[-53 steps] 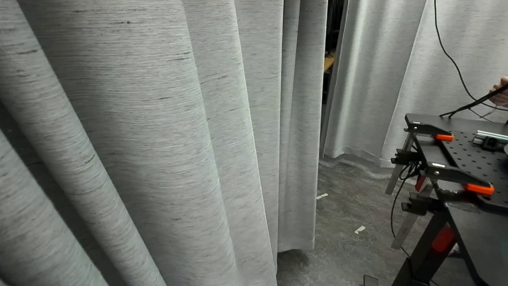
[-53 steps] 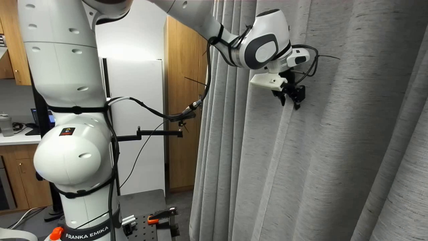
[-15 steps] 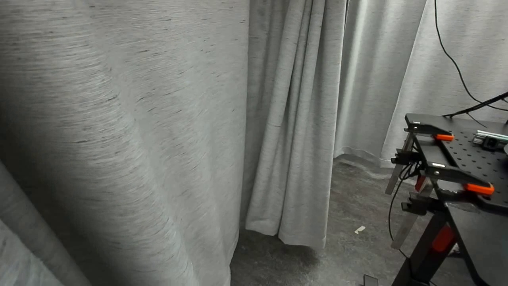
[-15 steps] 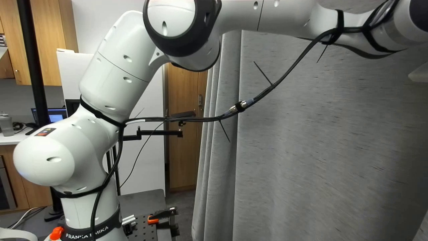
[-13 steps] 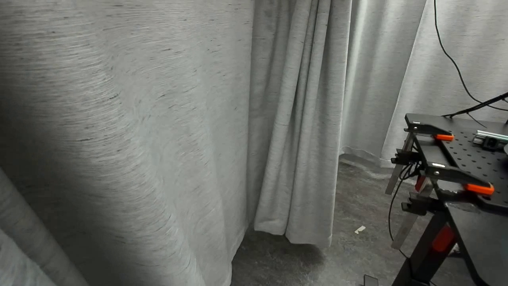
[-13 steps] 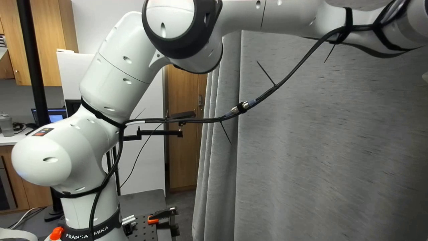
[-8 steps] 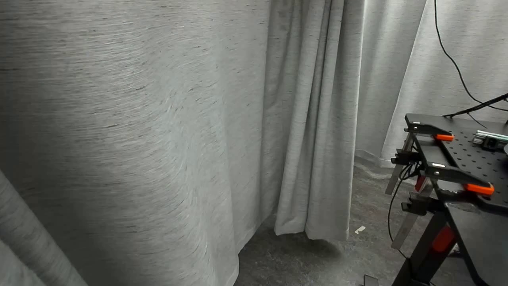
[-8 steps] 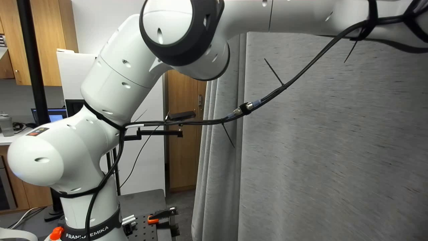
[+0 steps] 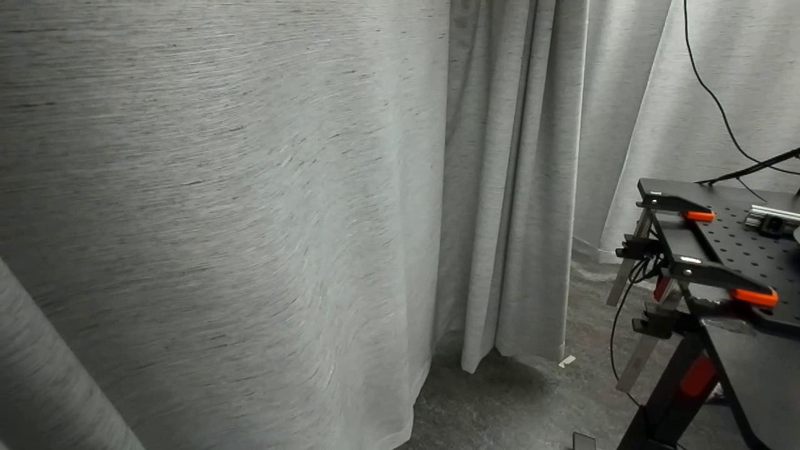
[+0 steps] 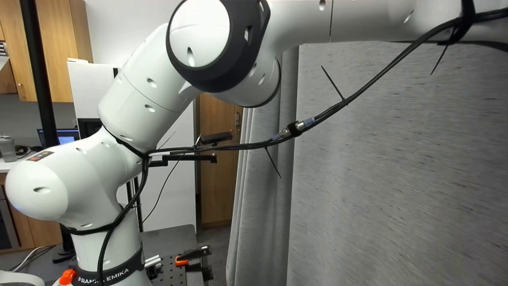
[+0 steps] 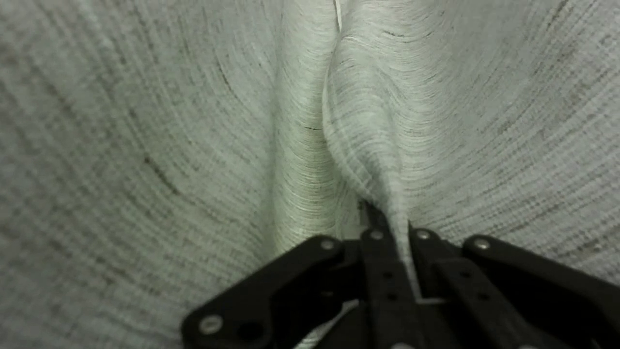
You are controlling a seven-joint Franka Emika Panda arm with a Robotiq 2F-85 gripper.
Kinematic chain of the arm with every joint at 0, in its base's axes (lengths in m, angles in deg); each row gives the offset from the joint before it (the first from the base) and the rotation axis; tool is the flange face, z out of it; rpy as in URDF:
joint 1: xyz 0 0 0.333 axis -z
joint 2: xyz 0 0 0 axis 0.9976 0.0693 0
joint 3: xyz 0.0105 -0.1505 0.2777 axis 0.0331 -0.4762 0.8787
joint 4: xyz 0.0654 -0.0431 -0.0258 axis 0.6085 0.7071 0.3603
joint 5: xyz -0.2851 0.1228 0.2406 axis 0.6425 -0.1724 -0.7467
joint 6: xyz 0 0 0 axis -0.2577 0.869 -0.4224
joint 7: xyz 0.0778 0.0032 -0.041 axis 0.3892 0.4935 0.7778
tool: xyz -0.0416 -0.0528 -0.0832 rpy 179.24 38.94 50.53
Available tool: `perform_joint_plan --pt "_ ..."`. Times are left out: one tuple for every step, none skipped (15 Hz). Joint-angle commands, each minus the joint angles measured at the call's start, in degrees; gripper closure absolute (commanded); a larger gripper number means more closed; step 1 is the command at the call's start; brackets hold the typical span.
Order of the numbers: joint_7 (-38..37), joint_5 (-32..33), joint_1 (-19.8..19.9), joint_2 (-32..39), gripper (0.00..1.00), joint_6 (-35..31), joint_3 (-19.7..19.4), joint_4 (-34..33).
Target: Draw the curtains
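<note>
1 fold of the light grey curtains (image 11: 358,116) is clamped in the gripper (image 11: 399,237), wrist view; its 2 black fingers (image 11: 380,257) stand together with the cloth between. The curtains also appear in both exterior views. In an exterior view they fill the left and centre: a broad, gently rippled panel, narrower vertical folds beside it, hem visible over the grey floor (image 9: 481,406). Paler drapes (image 9: 656,144) hang further back. Black perforated table (image 9: 750,250) stands at right, 2 orange-tipped clamps (image 9: 719,274) on its edge. In an exterior view the robot arm (image 10: 139,87) extends to the upper right, its far end out of frame, black cables (image 10: 246,147) crossing in front of the curtains
</note>
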Motion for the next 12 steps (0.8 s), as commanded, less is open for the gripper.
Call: perform_joint_plan --pt "-5.09 1.02 1.66 7.81 0.99 4.84 -0.84 -5.54" --pt "-6.32 0.96 1.56 8.39 0.99 5.54 -0.74 -6.52" --pt "-7.20 0.82 1.54 8.95 0.99 6.33 -0.55 -7.47" --pt "-7.77 0.45 1.42 9.36 0.99 7.56 -0.06 -8.31" --pt "-7.92 0.13 1.18 9.77 0.99 8.77 0.55 -9.10" --pt "-8.03 0.02 0.65 10.20 0.99 10.07 1.16 -10.01" --pt "-8.11 0.02 -0.12 10.62 0.99 10.93 1.83 -11.12" --pt "-7.52 -0.21 -1.63 9.22 0.99 10.14 2.04 -9.39" --pt "-6.77 -0.22 -2.75 8.45 0.99 9.72 2.82 -9.07" --pt "-5.40 -0.40 -4.09 7.07 0.99 9.01 3.81 -7.94" --pt "-4.21 -0.42 -5.25 6.06 0.99 8.45 4.66 -7.05" --pt "-2.14 -0.38 -6.55 4.51 0.99 7.30 5.74 -5.41"
